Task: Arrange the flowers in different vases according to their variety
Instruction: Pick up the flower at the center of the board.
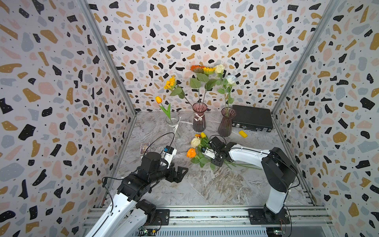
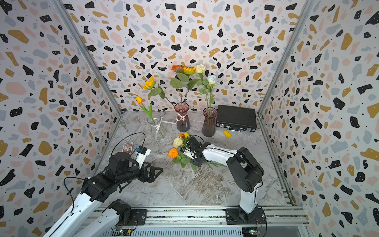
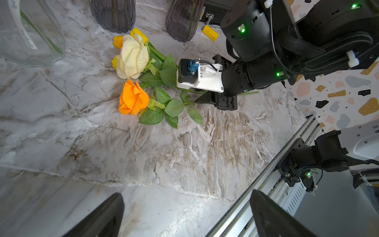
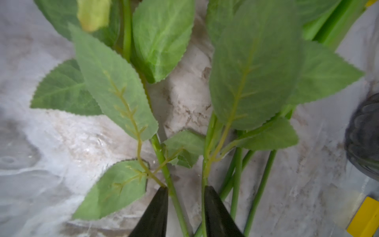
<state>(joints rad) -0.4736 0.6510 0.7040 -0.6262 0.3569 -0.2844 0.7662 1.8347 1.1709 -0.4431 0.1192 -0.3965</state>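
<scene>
Right gripper: black jaws narrowly apart, astride green stems of loose cream, orange and yellow artificial flowers lying on the grey marble table. Serrated leaves crowd the stems. A ribbed purple glass vase and small yellow block stand near. Left gripper: jaws wide, empty, well apart.

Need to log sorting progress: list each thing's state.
Clear glass vase with white string: upright, one yellow tulip.
Ribbed pink vase with ribbon bow: upright, three sunflowers.
Plain ribbed pink vase: upright, two pale roses.
Black case: shut.
Orange rose: lying on table.
Cream rose: lying on table.
Left gripper: open, empty.
Right gripper: astride stems, grip unclear.
</scene>
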